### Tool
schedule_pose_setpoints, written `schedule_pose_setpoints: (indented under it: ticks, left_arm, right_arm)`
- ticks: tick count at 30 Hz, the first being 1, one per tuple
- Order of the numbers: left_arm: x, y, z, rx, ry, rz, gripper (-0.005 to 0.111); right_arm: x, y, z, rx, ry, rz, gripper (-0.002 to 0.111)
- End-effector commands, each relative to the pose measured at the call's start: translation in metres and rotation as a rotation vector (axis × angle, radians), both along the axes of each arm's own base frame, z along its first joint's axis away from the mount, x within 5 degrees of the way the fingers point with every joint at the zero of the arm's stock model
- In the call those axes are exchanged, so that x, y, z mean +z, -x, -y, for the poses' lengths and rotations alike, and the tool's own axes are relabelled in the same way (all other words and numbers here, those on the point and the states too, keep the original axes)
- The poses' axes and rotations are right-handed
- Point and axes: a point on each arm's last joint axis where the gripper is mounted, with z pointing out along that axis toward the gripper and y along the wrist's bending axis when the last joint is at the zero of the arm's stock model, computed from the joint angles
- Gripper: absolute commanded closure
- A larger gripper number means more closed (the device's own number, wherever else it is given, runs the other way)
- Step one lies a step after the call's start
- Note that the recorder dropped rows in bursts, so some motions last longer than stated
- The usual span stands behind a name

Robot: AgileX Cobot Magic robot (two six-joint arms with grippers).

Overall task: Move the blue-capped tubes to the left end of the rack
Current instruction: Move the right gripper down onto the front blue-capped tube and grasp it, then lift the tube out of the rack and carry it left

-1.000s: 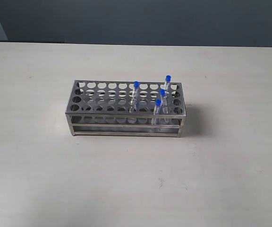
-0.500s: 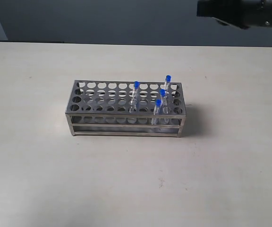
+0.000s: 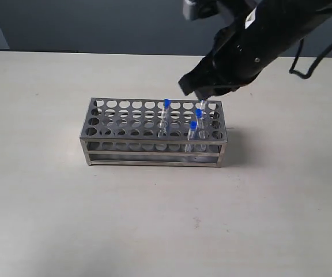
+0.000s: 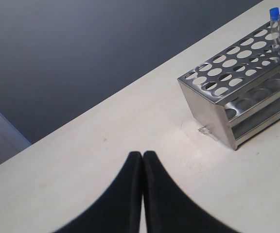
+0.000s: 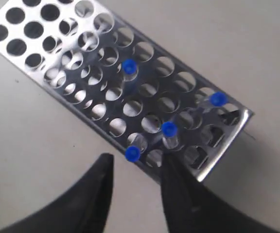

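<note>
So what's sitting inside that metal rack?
Four blue-capped tubes stand in the rack, three near one end, one nearer the middle. Other holes look empty. The tubes' lower ends are mostly hidden behind its tiers.

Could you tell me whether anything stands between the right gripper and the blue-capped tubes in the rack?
Nothing visible does. The right gripper hangs open above the right end of the rack, and the blue-capped tubes stand below it with only open air between.
</note>
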Motion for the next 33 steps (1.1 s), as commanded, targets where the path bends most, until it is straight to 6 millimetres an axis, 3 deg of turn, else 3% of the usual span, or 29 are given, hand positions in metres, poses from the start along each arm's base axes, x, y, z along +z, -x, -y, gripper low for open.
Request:
schedule_pose_setpoints:
  ticks: [1, 3, 10, 15, 21, 26, 33]
  left_arm:
    - [0.002, 0.000, 0.001, -0.006, 0.010, 0.005, 0.106]
    - [0.002, 0.000, 0.001, -0.006, 0.010, 0.005, 0.106]
    - [0.002, 0.000, 0.001, -0.006, 0.010, 0.005, 0.106]
    - [0.002, 0.000, 0.001, -0.006, 0.010, 0.005, 0.106]
    - [0.002, 0.000, 0.001, -0.006, 0.010, 0.005, 0.106]
    - [0.002, 0.000, 0.001, -0.007, 0.008, 0.007, 0.106]
    - [0.002, 0.000, 0.001, -0.007, 0.008, 0.007, 0.106]
  right_arm:
    - [-0.030, -0.002, -0.022, -0.020, 0.057, -0.044, 0.060]
    - [-0.050, -0.008, -0.029, -0.024, 0.078, -0.072, 0.064]
    - [-0.070, -0.017, -0.033, -0.040, 0.111, -0.068, 0.065]
    - [-0.082, -0.018, -0.034, -0.044, 0.137, -0.105, 0.072]
    - [-0.082, -0.017, -0.034, -0.043, 0.143, -0.112, 0.105]
    - [-0.065, -0.012, -0.032, -0.033, 0.141, -0.108, 0.109]
    - [-0.003, 0.005, -0.044, 0.045, 0.076, 0.045, 0.109]
